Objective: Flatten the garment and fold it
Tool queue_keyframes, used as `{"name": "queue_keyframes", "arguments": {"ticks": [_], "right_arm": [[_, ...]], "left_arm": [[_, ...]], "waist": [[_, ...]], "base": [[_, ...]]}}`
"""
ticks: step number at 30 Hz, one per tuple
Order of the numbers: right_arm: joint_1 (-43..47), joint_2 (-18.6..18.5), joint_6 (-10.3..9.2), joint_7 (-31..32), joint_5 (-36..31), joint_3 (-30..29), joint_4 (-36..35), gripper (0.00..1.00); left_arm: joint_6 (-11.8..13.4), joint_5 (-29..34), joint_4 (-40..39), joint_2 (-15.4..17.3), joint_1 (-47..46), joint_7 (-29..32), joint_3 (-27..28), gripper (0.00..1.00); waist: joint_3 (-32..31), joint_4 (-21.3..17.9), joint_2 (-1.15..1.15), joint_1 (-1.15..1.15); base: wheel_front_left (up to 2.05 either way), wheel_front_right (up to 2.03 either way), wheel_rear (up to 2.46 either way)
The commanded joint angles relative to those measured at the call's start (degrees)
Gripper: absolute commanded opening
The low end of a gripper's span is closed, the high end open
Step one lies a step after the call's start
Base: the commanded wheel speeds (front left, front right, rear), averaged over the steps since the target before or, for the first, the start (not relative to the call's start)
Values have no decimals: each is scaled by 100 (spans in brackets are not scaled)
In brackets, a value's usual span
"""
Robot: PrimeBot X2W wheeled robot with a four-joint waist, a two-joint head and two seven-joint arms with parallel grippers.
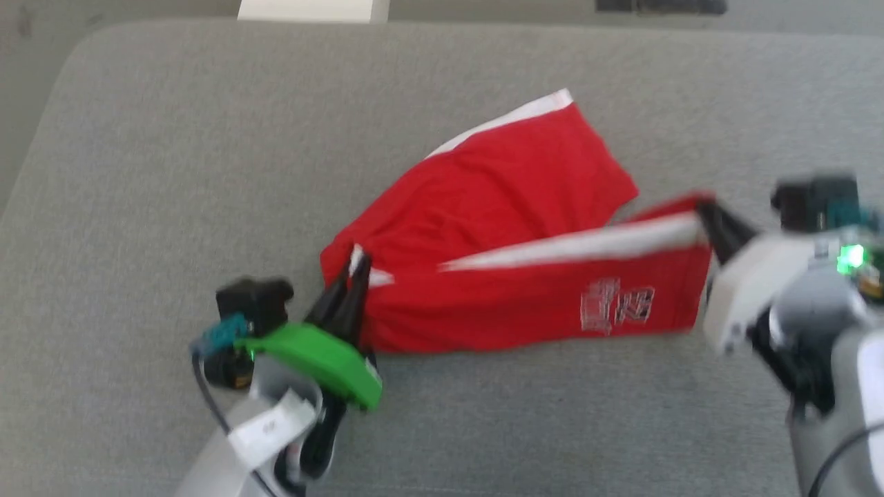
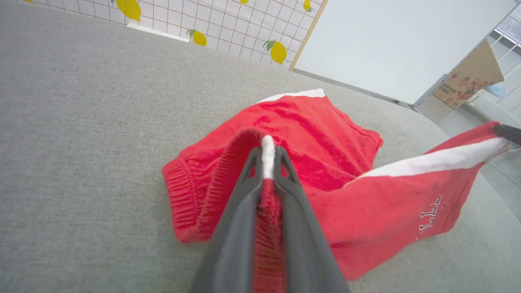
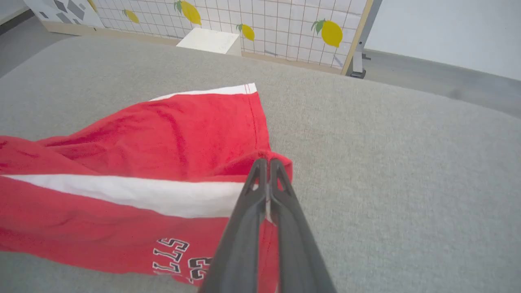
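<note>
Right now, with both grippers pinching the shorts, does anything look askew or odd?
No damage, but the garment is askew: the printed leg is stretched between the left gripper and right gripper, while the other leg splays off at an angle, wrinkled, on the grey surface.

garment soft matt red cloth, kinda fuzzy, ribbed waistband, table covered in rough grey woven fabric, left tool and right tool matt dark plastic, smooth green plastic cover

One garment; two grippers (left gripper, right gripper); one grey surface.
</note>
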Motion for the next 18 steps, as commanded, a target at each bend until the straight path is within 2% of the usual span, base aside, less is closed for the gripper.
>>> {"name": "queue_keyframes", "arguments": {"ticks": [1, 5, 6, 13, 18], "right_arm": [[-326, -64, -9, -47, -12, 61, 178, 0], [-1318, -277, -9, -161, 39, 261, 888, 0], [-2026, -431, -9, -268, -4, 454, 1446, 0], [-3351, -677, -9, -421, -97, 983, 2694, 0], [-4015, -822, -9, -321, -111, 1350, 3453, 0]], "left_arm": [[51, 87, 132, -79, -239, -77, 48, 0], [172, 147, 552, -299, -776, -276, 139, 0], [296, 222, 847, -431, -1109, -443, 194, 0], [492, 324, 1275, -617, -1573, -690, 200, 0], [538, 339, 1384, -699, -1750, -736, 121, 0]], "waist": [[397, 292, 0, 0], [769, 480, 0, 0], [1021, 613, 0, 0], [1518, 914, 0, 0], [1787, 1119, 0, 0]], "base": [[0, 0, 0], [0, 0, 0], [0, 0, 0], [0, 0, 0], [0, 0, 0]]}}
